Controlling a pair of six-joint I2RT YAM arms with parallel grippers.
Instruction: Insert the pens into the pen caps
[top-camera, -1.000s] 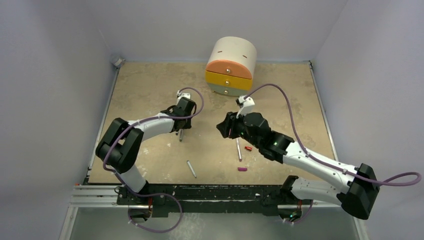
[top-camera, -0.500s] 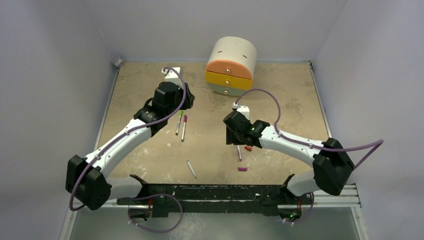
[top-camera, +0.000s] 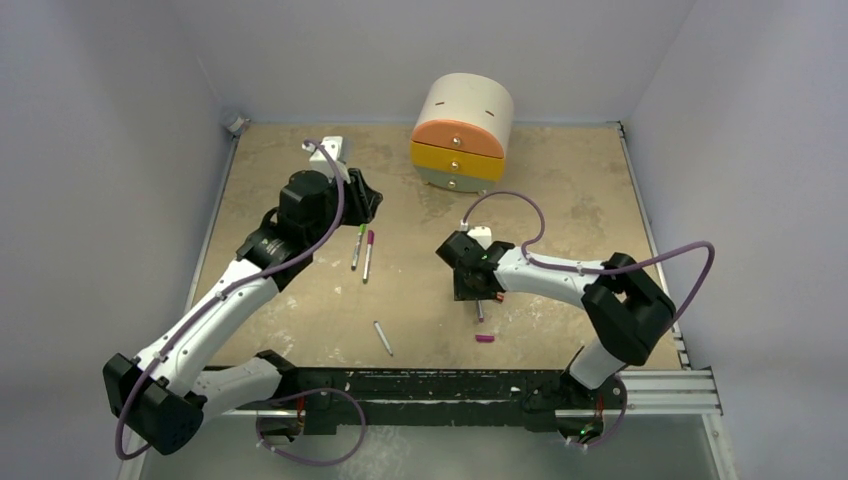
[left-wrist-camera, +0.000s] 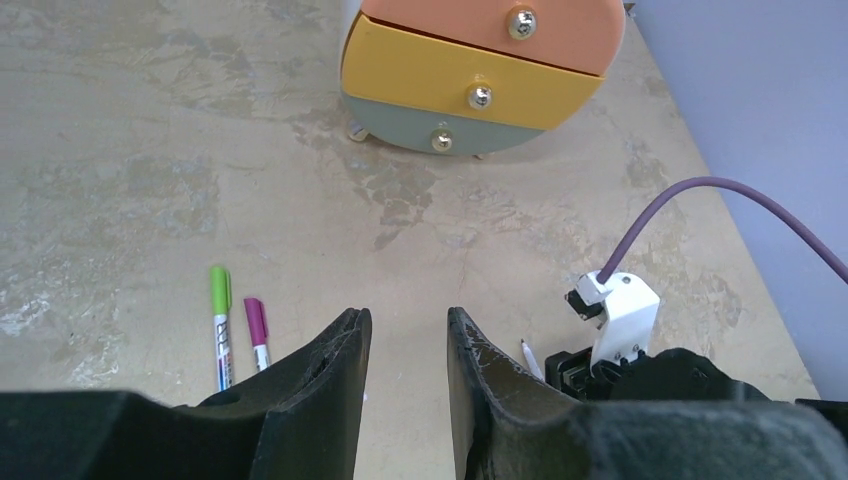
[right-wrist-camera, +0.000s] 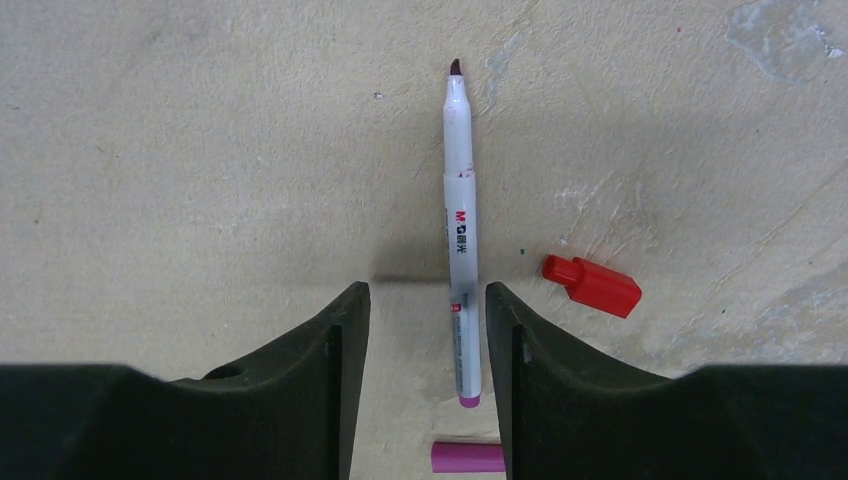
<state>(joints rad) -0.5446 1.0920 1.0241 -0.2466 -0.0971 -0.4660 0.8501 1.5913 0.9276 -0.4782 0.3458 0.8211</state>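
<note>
The right fingers (right-wrist-camera: 335, 370) stand spread, pinching nothing; in the wrist view an uncapped white-barrelled marker pen (right-wrist-camera: 460, 230) with a dark tip lies flat on the mottled beige bench (right-wrist-camera: 150, 150) in the gap between them; a stubby red plastic cap (right-wrist-camera: 592, 285) lies just beside it, apart, and a magenta plastic cap (right-wrist-camera: 467, 457) sits near its rear end. The left fingers (left-wrist-camera: 330, 390) are parted by a narrow gap, holding nothing; one green-capped pen (left-wrist-camera: 220, 325) and one magenta-capped pen (left-wrist-camera: 257, 335) lie side by side near them; another uncapped grey pen (top-camera: 382, 338) lies alone nearer the arm bases; a rounded drawer unit (left-wrist-camera: 470, 60) with orange, yellow and grey-green fronts stands at the bench's far edge.
</note>
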